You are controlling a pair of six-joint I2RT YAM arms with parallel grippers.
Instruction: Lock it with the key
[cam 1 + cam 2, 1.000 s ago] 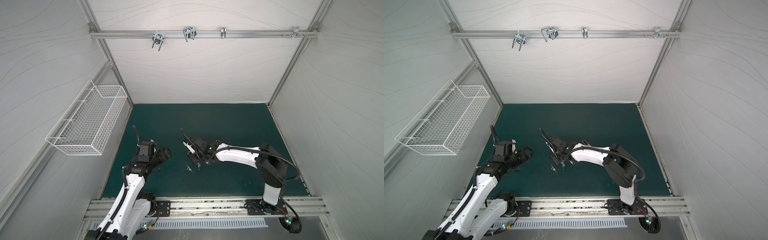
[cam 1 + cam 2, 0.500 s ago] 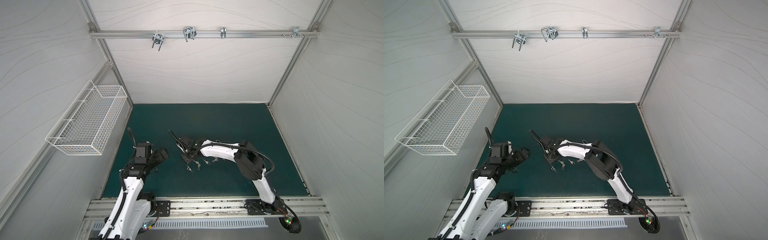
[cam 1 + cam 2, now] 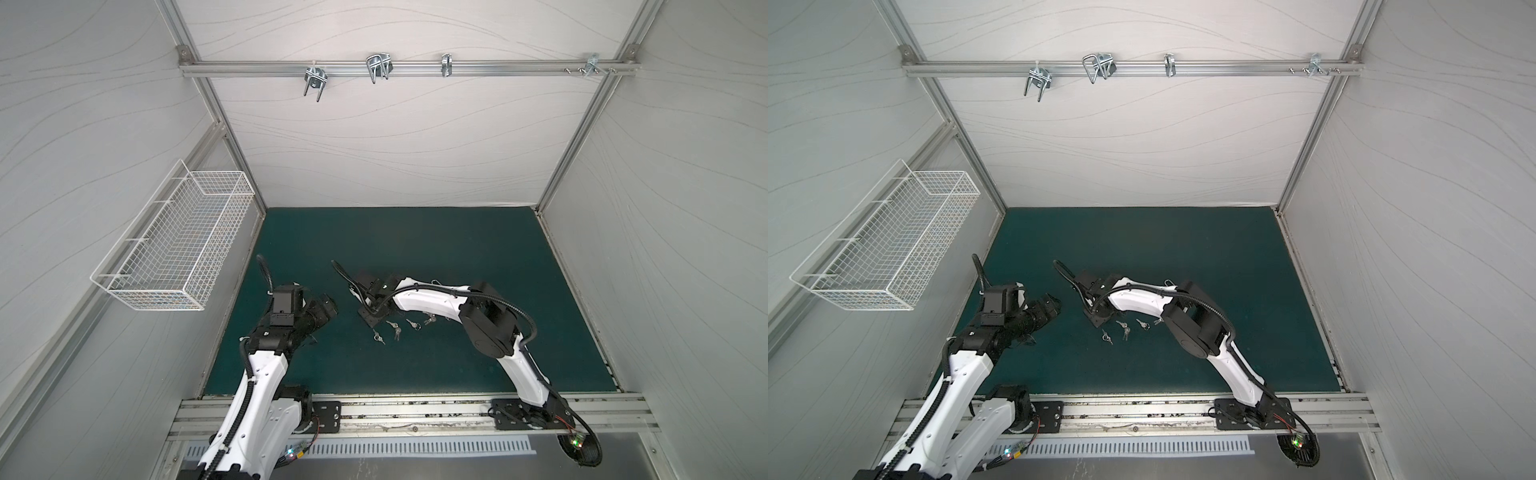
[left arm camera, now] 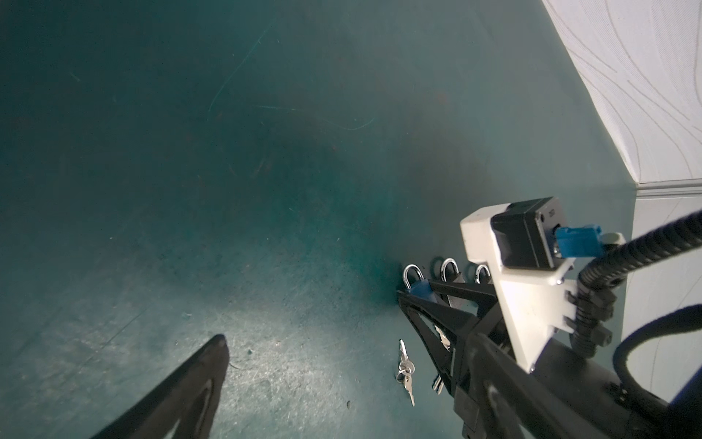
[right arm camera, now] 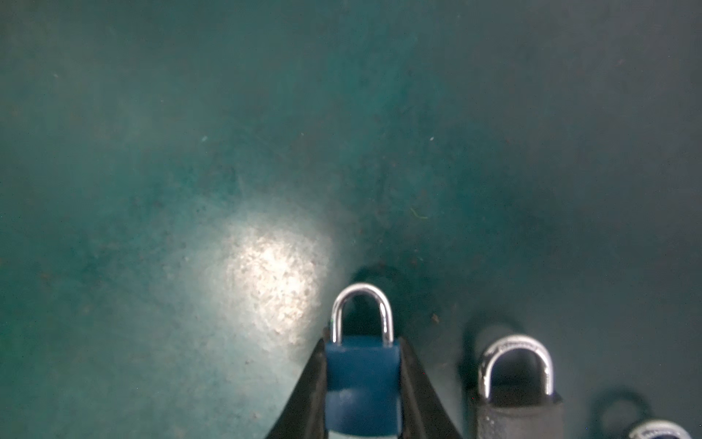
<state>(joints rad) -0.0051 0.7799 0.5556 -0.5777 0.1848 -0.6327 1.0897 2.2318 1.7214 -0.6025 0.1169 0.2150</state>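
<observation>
Both top views: R jaws low at bench (image 3: 457, 249), keys (image 3: 397, 330) loose just beside, base side; L jaws wide, empty, nearby on L. L wrist: blue padlock (image 4: 419, 289) pinched in R jaws, nearest key bunch (image 4: 405, 369) clear ahead of L jaws. R wrist: jaws narrow on padlock body, shackle (image 5: 361, 300) pointing away; grey padlock (image 5: 516, 414) just beside.

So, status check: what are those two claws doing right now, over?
Right gripper shut on blue padlock. Left gripper open, empty. Keys loose on mat, nothing blocking.
</observation>
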